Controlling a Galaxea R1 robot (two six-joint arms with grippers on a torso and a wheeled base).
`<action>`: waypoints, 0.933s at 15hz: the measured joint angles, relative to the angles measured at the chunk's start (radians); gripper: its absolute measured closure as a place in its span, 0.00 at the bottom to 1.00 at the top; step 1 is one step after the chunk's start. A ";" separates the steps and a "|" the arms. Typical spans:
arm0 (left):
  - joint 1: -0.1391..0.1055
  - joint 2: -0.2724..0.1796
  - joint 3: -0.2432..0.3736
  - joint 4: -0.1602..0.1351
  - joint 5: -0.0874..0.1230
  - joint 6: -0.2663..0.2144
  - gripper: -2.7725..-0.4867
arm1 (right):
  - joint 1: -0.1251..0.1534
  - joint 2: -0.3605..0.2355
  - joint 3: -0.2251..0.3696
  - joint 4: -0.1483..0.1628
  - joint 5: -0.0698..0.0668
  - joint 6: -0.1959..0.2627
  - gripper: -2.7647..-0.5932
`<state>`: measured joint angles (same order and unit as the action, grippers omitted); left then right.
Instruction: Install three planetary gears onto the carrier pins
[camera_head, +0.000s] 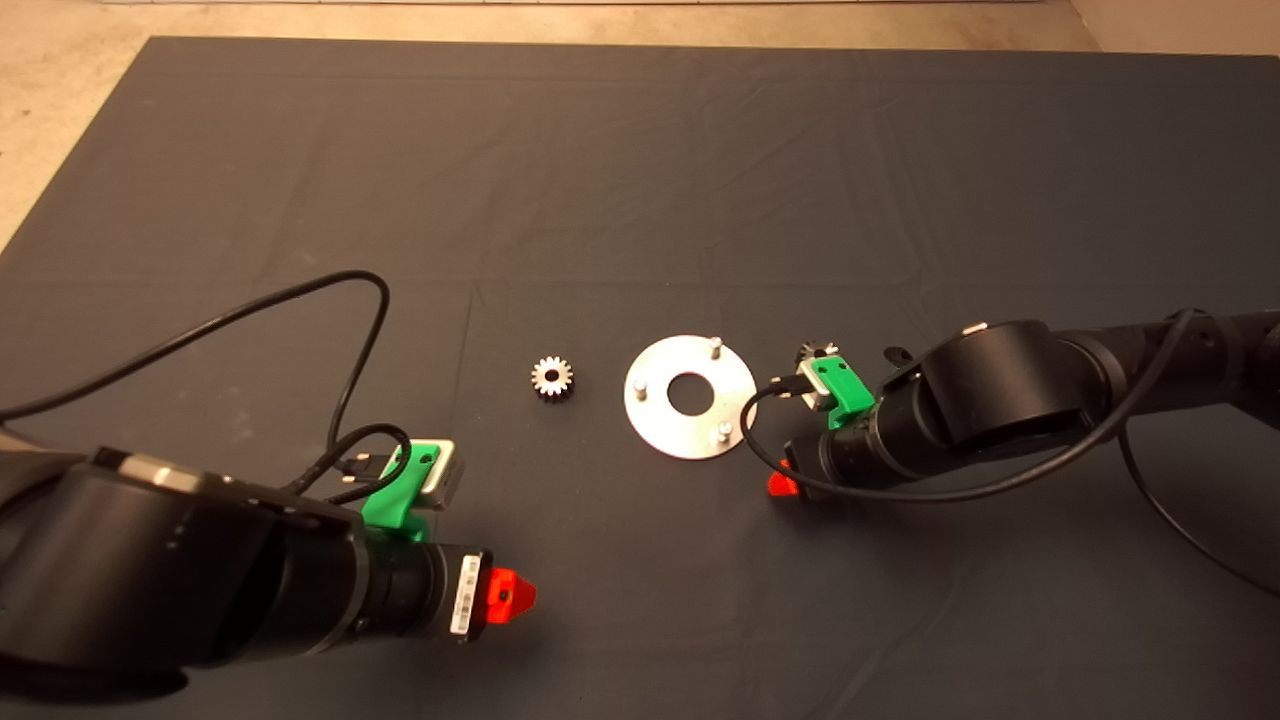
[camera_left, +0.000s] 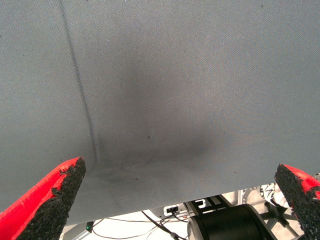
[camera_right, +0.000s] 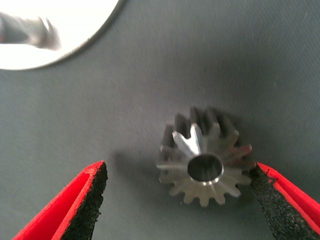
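The left gripper (camera_head: 510, 594) hung low over the near left part of the dark mat (camera_head: 640, 180), its red fingers (camera_left: 47, 200) spread wide with only bare mat between them; no task part lay near its pads. Beyond and to the right of those fingers, one planetary gear (camera_head: 551, 378) lay flat on the mat, well apart from them and just left of the disc (camera_head: 690, 396).

The shiny round disc sat on the mat between the two grippers. Its three carrier pins (camera_head: 715, 346) stood upright around the large centre hole, all three bare, with no gear on any of them.

The right gripper (camera_right: 180, 200) was down at the mat just off the right edge of the disc. Its fingers (camera_right: 85, 200) were parted, and a second planetary gear (camera_right: 205, 155) lay flat between them. One black pad touched or nearly touched the gear's teeth; the other pad stood clear, with open mat between it and the gear. Past the fingertips the disc's rim and one pin showed. In the head view another toothed gear (camera_head: 817, 352) showed partly behind the right wrist camera, near the disc's far right edge.
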<state>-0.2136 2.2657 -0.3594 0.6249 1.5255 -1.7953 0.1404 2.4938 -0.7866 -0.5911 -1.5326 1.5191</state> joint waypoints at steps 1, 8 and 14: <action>0.000 0.000 0.000 0.000 0.000 0.000 0.01 | 0.000 0.000 0.000 0.000 -0.001 0.000 0.31; 0.000 -0.003 0.000 0.000 0.000 0.000 0.01 | -0.008 -0.001 0.000 0.000 -0.001 -0.009 0.44; 0.000 -0.003 0.000 0.000 0.000 0.000 0.01 | -0.008 -0.001 0.000 0.000 -0.001 -0.021 0.44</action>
<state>-0.2136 2.2630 -0.3594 0.6248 1.5255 -1.7953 0.1326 2.4930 -0.7866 -0.5913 -1.5332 1.4977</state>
